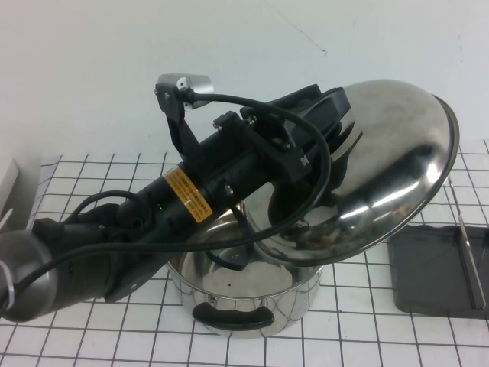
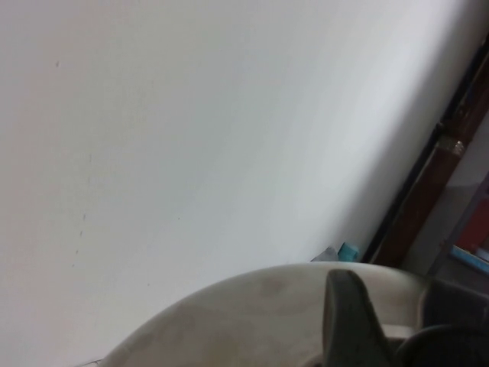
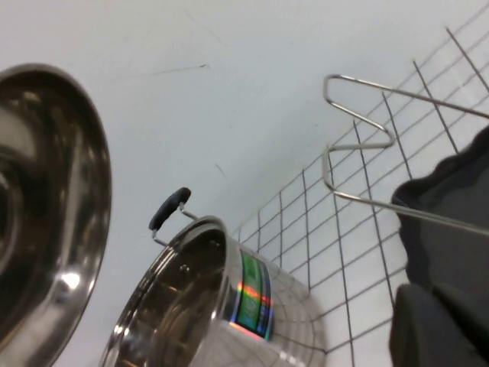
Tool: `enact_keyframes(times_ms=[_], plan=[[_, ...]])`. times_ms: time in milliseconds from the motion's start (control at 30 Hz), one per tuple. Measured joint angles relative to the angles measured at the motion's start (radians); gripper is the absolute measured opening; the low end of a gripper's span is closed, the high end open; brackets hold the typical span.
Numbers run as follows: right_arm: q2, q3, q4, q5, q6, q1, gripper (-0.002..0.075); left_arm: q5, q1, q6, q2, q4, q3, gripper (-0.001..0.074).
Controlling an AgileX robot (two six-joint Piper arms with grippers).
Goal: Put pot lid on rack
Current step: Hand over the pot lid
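Observation:
My left gripper is shut on the knob of the pot lid and holds the shiny domed lid tilted in the air, above and to the right of the open steel pot. The knob is hidden behind the gripper. In the left wrist view one finger lies against the lid's surface. The rack, a dark grey tray with thin wire bars, lies on the table right of the pot, below the lid's right edge. My right gripper is shut and empty beside the rack tray; it is out of the high view.
The pot has black handles and stands on a white cloth with a black grid. A white wall is behind the table. The right wrist view shows the lid, the pot and the rack's wire bars.

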Motion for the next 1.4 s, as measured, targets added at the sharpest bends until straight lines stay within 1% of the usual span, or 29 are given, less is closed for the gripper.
enact_keyframes(times_ms=[167, 233, 333, 433, 500, 600, 733, 867, 967, 1133, 1233, 1333, 1400], plan=[[0.012, -0.123, 0.143, -0.003, -0.265, 0.000, 0.0005, 0.000, 0.000, 0.000, 0.000, 0.004, 0.000, 0.0314], [0.053, -0.183, 0.217, 0.001, -0.369, 0.000, 0.0036, 0.000, 0.000, 0.000, 0.000, 0.006, 0.000, 0.0314], [0.155, -0.262, 0.384, 0.038, -0.550, 0.000, 0.0151, 0.000, 0.000, 0.000, 0.000, 0.006, -0.001, 0.0314], [0.270, -0.333, 0.598, 0.105, -0.788, 0.000, 0.0335, 0.000, 0.000, 0.000, 0.000, 0.008, -0.001, 0.0314], [0.362, -0.376, 0.761, 0.145, -0.963, 0.000, 0.0432, 0.000, 0.000, 0.000, 0.000, 0.008, -0.001, 0.0314], [0.501, -0.426, 0.869, 0.202, -1.121, 0.000, 0.0486, 0.000, 0.000, 0.000, 0.000, 0.008, -0.001, 0.0314], [0.702, -0.485, 0.896, 0.304, -1.169, 0.000, 0.0503, 0.000, 0.000, -0.027, 0.000, 0.008, -0.001, 0.0314], [0.893, -0.559, 0.896, 0.476, -1.175, 0.000, 0.0505, 0.000, 0.000, -0.045, 0.000, 0.008, -0.001, 0.0314], [1.022, -0.621, 0.896, 0.564, -1.176, 0.000, 0.0506, 0.000, 0.000, -0.050, 0.000, 0.009, -0.001, 0.0314], [1.160, -0.719, 0.896, 0.669, -1.176, 0.000, 0.0507, 0.000, 0.000, -0.052, 0.002, 0.011, -0.001, 0.0314], [1.216, -0.776, 0.896, 0.700, -1.179, 0.000, 0.0507, 0.000, 0.000, -0.052, 0.002, 0.013, -0.001, 0.0314], [1.253, -0.813, 0.896, 0.715, -1.188, 0.000, 0.0472, 0.000, 0.000, -0.052, 0.002, 0.013, -0.001, 0.0314], [1.265, -0.825, 0.896, 0.718, -1.203, 0.002, 0.0398, 0.000, 0.000, -0.057, 0.002, 0.013, -0.001, 0.0314]])
